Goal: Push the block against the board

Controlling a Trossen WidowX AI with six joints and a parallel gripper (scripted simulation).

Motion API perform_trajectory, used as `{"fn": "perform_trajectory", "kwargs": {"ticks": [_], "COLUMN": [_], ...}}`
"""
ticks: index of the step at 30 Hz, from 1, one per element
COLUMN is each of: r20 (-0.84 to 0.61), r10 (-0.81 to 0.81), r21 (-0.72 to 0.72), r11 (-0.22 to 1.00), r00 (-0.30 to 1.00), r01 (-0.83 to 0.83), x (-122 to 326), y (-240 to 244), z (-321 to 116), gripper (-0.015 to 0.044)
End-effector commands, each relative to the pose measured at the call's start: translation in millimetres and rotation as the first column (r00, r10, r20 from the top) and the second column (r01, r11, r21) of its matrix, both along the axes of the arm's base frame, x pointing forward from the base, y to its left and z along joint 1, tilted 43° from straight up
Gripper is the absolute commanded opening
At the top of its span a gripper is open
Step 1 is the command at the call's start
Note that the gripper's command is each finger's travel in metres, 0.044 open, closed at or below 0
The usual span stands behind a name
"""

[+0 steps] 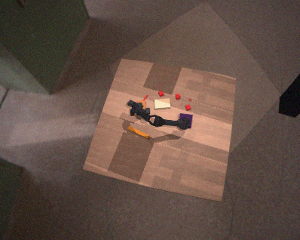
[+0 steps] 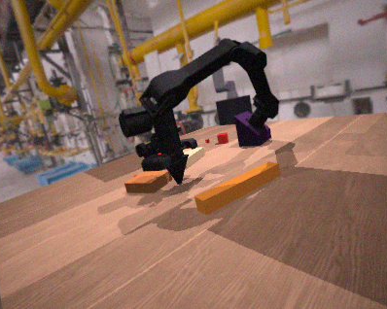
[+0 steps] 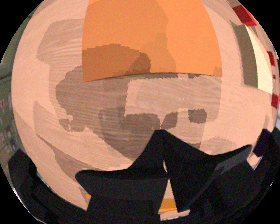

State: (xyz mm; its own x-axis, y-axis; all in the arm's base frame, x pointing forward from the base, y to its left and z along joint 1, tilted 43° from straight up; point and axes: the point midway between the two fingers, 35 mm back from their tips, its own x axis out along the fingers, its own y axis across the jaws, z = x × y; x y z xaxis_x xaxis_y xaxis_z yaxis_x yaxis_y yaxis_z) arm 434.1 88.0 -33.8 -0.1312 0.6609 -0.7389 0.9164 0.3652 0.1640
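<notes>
Well, the orange square block (image 1: pixel 143 103) (image 2: pixel 147 182) (image 3: pixel 153 40) lies at the upper middle of the wrist view, apart from the long orange board (image 1: pixel 139 133) (image 2: pixel 237 188) (image 3: pixel 168 204). Below it there, the gripper (image 1: pixel 132 112) (image 2: pixel 180 182) (image 3: pixel 162 133) is closed, gripping nothing. Right of the block in the top view sits a cream block (image 1: pixel 162 104) (image 2: pixel 194 154) (image 3: pixel 264 62).

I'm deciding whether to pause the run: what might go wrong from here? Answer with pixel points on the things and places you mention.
The closed gripper (image 2: pixel 180 183) (image 3: pixel 163 131) has a narrow tip, so an off-centre push may spin the orange square block (image 2: pixel 148 181) (image 3: pixel 151 40).

The long orange board (image 1: pixel 139 133) (image 2: pixel 237 187) stands free across a gap, so hard contact might knock it askew.
</notes>
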Motion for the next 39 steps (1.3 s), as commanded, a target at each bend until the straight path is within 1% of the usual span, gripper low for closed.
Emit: {"fn": "perform_trajectory", "kwargs": {"ticks": [1, 3, 8, 10, 16, 21, 30, 39], "r20": [0.013, 0.014, 0.014, 0.030, 0.147, 0.244, 0.404, 0.539], "r10": [-0.008, -0.009, -0.009, -0.013, 0.122, 0.239, 0.434, 0.586], "r21": [-0.003, -0.003, -0.003, -0.003, -0.020, -0.040, -0.089, -0.157], "r11": [1.000, 1.000, 1.000, 1.000, 0.992, 0.971, 0.895, 0.775], "r00": [1.000, 1.000, 1.000, 0.999, 0.981, 0.940, 0.805, 0.604], "r01": [0.008, 0.009, 0.009, 0.013, -0.121, -0.237, -0.437, -0.612], "x": [6.5, 7.0, 7.0, 6.9, -13.1, -33.1, -75.9, -126.9], "y": [-29.3, -37.8, -37.8, -45.1, -83.9, -114.7, -162.3, -197.1], "z": [27.6, 37.2, 37.2, 31.9, 10.7, -5.9, -32.3, -54.2], "gripper": [0.0000, 0.0000, 0.0000, 0.0000, 0.0000, 0.0000, 0.0000, 0.0000]}}
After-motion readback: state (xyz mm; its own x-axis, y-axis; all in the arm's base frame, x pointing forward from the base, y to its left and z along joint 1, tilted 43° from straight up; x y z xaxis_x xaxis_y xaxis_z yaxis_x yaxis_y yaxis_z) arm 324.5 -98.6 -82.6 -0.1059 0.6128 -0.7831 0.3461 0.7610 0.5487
